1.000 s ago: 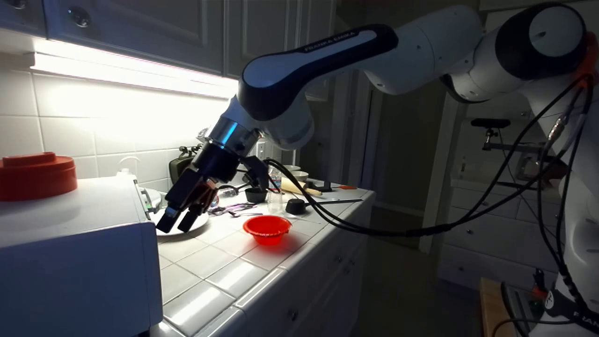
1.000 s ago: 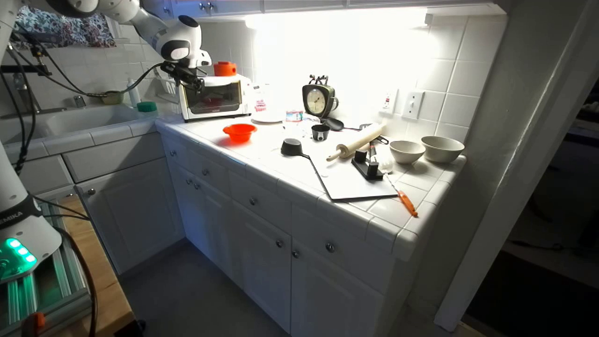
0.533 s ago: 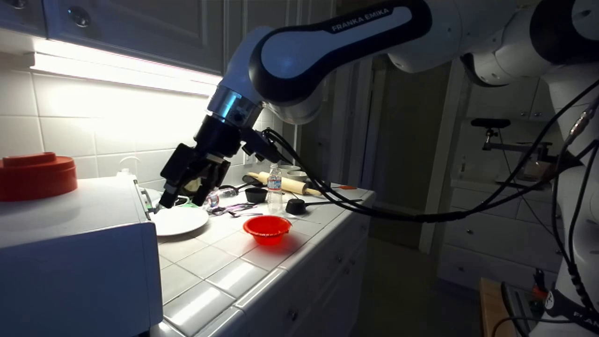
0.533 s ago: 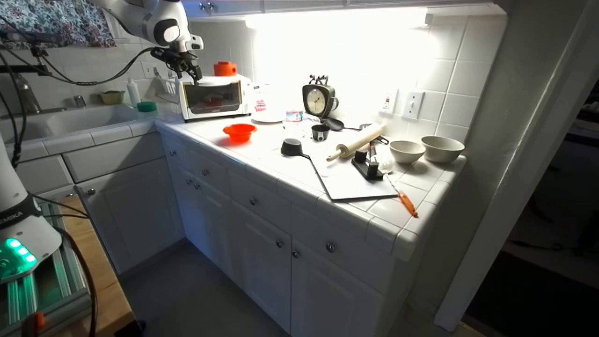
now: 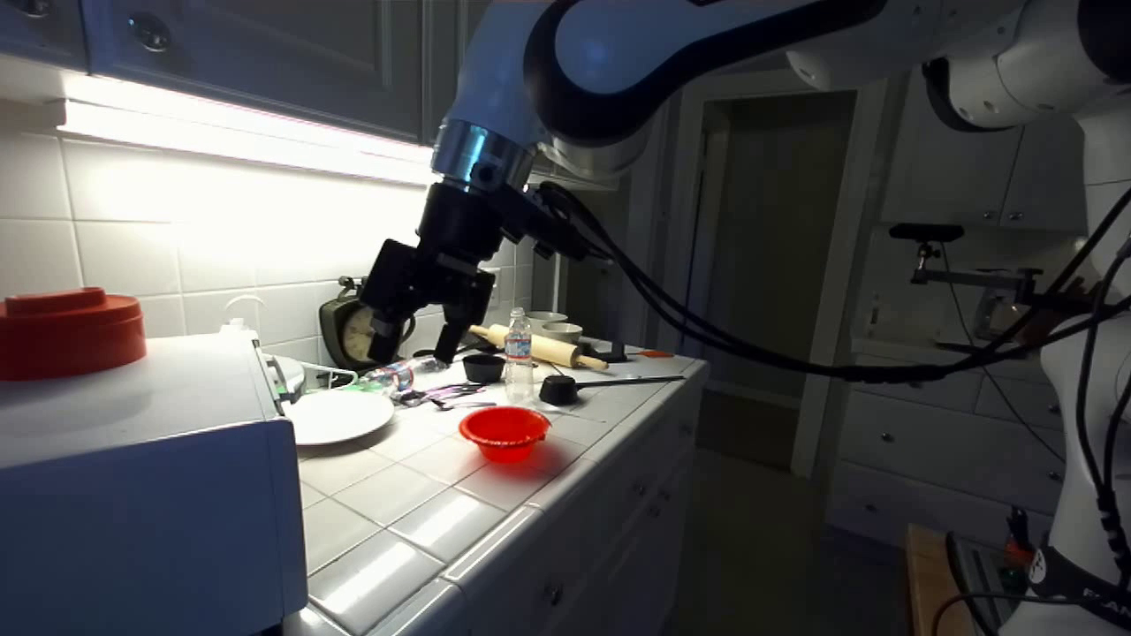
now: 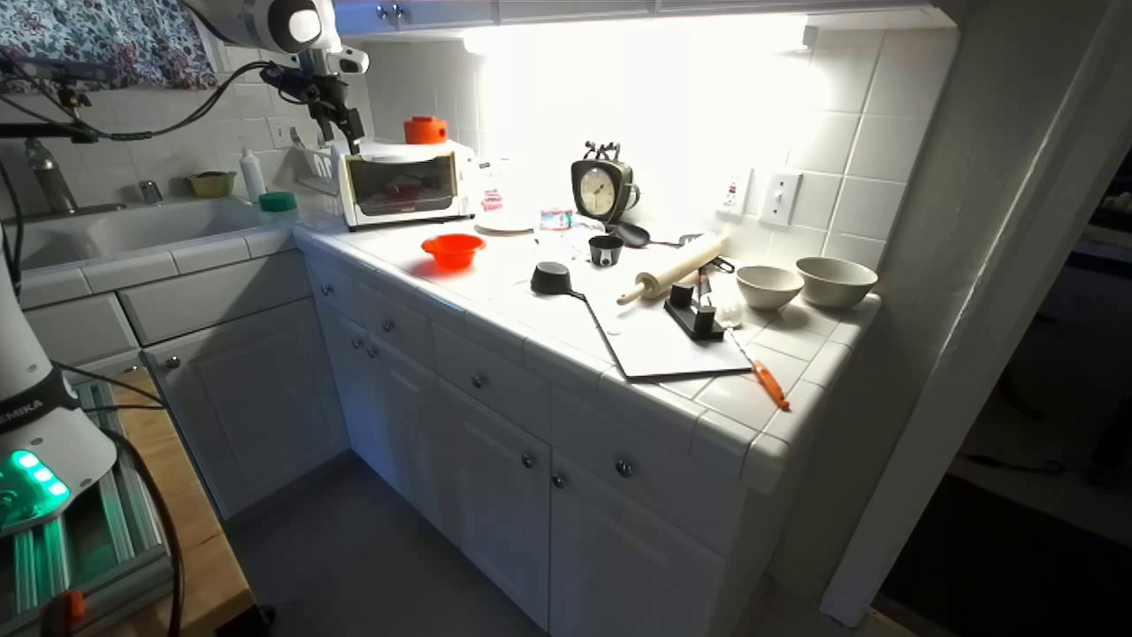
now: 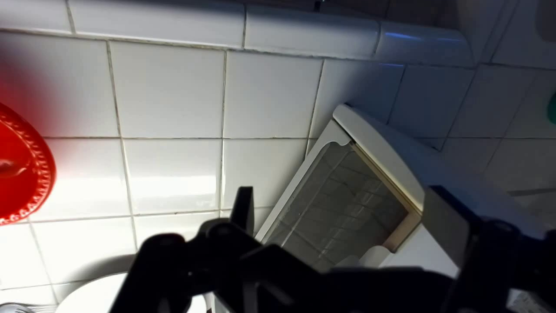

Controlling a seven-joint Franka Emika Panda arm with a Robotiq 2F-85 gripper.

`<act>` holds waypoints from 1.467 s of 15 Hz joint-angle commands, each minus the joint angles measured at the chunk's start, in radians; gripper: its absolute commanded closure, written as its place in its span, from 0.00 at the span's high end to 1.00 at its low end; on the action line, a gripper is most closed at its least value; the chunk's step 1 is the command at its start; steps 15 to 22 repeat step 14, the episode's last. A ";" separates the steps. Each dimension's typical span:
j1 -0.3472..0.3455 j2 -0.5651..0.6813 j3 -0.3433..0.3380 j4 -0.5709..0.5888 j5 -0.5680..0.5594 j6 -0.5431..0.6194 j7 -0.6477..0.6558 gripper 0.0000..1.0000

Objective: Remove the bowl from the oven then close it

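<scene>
Red bowl (image 5: 504, 435), which I took for the one meant, stood upright on the tiled counter (image 5: 398, 481), near its front edge, in an exterior view. There my gripper (image 5: 416, 353) hung in the air above, spread and pinching nothing; the bowl lay lower and to the right of it, the toaster oven (image 5: 150, 486) to the left. In an exterior view the oven's glass door (image 6: 429, 177) looked shut, with a dim red shape (image 6: 401, 193) showing in it, reflection or second dish, I couldn't tell. In the wrist view the door sat between the fingertips (image 7: 244, 211), while the bowl, round and without a long axis, was cut off at the left edge: the coming move turned on that. If reflection, I judged the job nearly done; if dish, that door would need opening first
</scene>
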 commanded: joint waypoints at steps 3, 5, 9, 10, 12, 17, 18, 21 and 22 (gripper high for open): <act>-0.019 -0.127 0.009 -0.082 0.002 -0.064 0.089 1.00; -0.024 -0.148 0.010 -0.093 -0.004 -0.082 0.105 1.00; -0.036 -0.178 0.010 -0.104 -0.015 -0.120 0.109 1.00; -0.039 -0.186 0.011 -0.111 -0.017 -0.122 0.105 1.00; -0.043 -0.195 0.011 -0.115 -0.027 -0.124 0.102 1.00; -0.047 -0.156 0.016 -0.074 -0.006 -0.119 0.088 1.00; -0.047 -0.156 0.016 -0.074 -0.006 -0.119 0.088 1.00; -0.047 -0.156 0.016 -0.074 -0.006 -0.119 0.088 1.00; -0.047 -0.156 0.016 -0.074 -0.006 -0.119 0.088 1.00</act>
